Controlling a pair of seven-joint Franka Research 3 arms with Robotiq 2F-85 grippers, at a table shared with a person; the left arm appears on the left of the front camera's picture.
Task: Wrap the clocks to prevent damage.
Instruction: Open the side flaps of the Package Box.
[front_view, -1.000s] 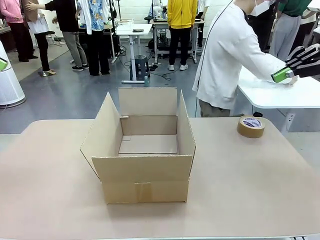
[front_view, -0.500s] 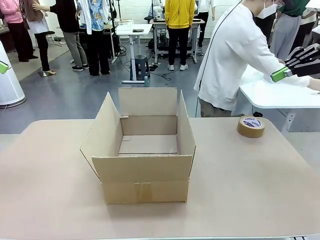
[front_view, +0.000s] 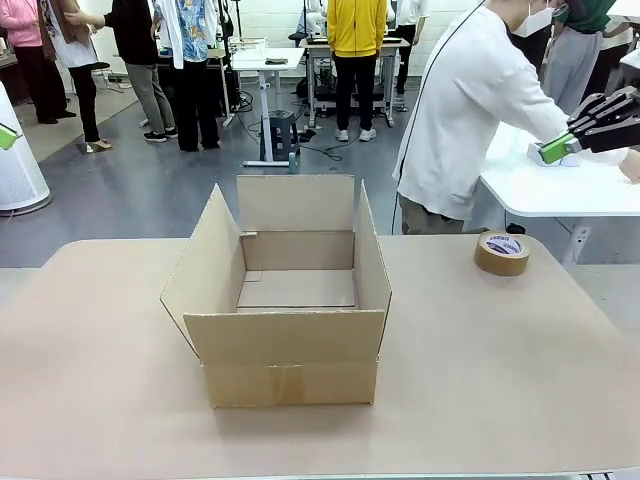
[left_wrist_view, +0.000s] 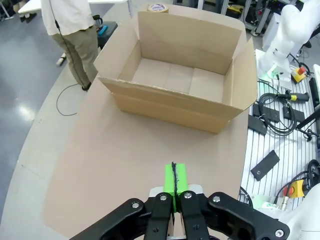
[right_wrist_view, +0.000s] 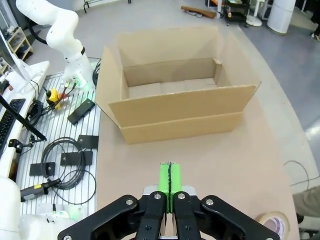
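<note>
Open cardboard box (front_view: 285, 300), tape roll (front_view: 501, 253) apart, on table (front_view: 500, 380)

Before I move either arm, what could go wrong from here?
1. The box has its flaps standing up; an arm reaching in low could catch one and shove the box.
2. The tape sits near the far edge of the table, on the side of the right gripper; a sweep there might knock it off.
3. The left gripper and right gripper are shut and empty, so neither can take anything until it opens.
</note>
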